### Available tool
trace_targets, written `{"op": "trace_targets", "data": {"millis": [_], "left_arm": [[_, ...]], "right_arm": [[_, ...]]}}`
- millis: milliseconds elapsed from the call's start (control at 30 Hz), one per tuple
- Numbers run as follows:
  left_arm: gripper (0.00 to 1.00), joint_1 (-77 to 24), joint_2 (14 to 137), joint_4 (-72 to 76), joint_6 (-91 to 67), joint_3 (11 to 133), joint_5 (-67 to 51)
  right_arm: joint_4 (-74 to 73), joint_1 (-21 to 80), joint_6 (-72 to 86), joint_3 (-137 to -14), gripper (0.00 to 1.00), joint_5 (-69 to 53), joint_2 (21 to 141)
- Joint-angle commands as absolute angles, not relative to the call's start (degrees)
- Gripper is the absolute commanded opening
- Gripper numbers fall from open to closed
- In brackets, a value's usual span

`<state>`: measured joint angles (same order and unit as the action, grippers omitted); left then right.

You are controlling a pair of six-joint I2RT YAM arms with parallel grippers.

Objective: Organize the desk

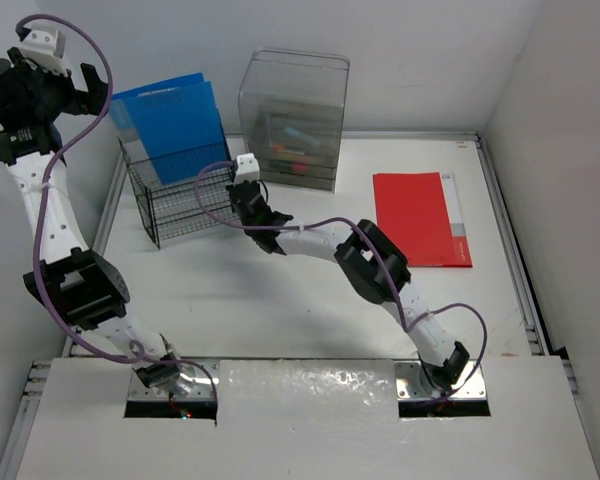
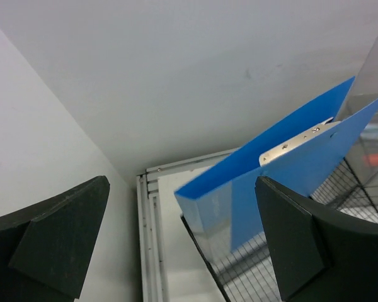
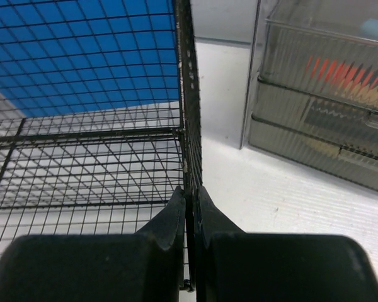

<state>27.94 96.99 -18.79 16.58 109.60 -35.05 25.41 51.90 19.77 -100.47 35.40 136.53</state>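
Note:
The white desk [image 1: 280,300] carries a black wire rack [image 1: 180,205] at the back left with a blue folder [image 1: 175,125] standing in it. My right gripper [image 1: 242,200] is shut on the rack's right side wall; in the right wrist view its fingertips [image 3: 190,201] pinch the wire panel [image 3: 186,94]. My left gripper [image 1: 65,75] is raised high at the far left, open and empty; in the left wrist view its gripper [image 2: 183,239] frames the blue folder [image 2: 271,170] below. A red folder [image 1: 420,218] lies flat at the right.
A clear plastic drawer box [image 1: 292,120] stands behind the rack's right side, also in the right wrist view [image 3: 327,94]. Grey rails [image 1: 505,230] edge the desk. White walls close in at the left, back and right.

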Motion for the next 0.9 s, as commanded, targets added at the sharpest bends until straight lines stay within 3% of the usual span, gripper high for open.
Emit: {"op": "trace_targets", "data": {"millis": [0, 167, 233, 300, 433, 533, 733, 867], "left_arm": [[1.0, 27.95, 92.46, -13.53, 11.52, 109.86, -37.44], [1.0, 27.86, 90.45, -14.15, 13.7, 108.46, -37.61], [1.0, 27.86, 87.99, -11.88, 15.2, 104.43, -37.62], [1.0, 27.77, 85.96, -10.99, 16.43, 101.08, -37.53], [1.0, 27.86, 83.94, -10.37, 17.93, 98.27, -37.97], [1.0, 27.86, 83.32, -11.07, 18.89, 97.3, -38.49], [1.0, 27.77, 83.67, -14.14, 22.32, 97.29, -39.11], [1.0, 27.86, 82.1, -22.65, 34.14, 98.09, -45.69]], "right_arm": [[28.04, 50.8, 23.82, -108.09, 0.0, 44.12, 138.33], [28.91, 50.8, 20.13, -112.23, 0.0, 41.32, 140.62], [30.48, 50.8, 17.68, -111.36, 0.0, 36.86, 140.36], [33.03, 50.8, 15.39, -107.87, 0.06, 33.24, 138.7], [35.5, 50.71, 12.5, -103.89, 0.03, 29.28, 135.62], [34.55, 50.63, 11.16, -104.68, 0.07, 27.25, 135.26], [32.18, 50.63, 12.13, -107.31, 0.01, 28.04, 135.97], [33.13, 50.36, 12.13, -104.16, 0.01, 28.65, 134.22]]}}
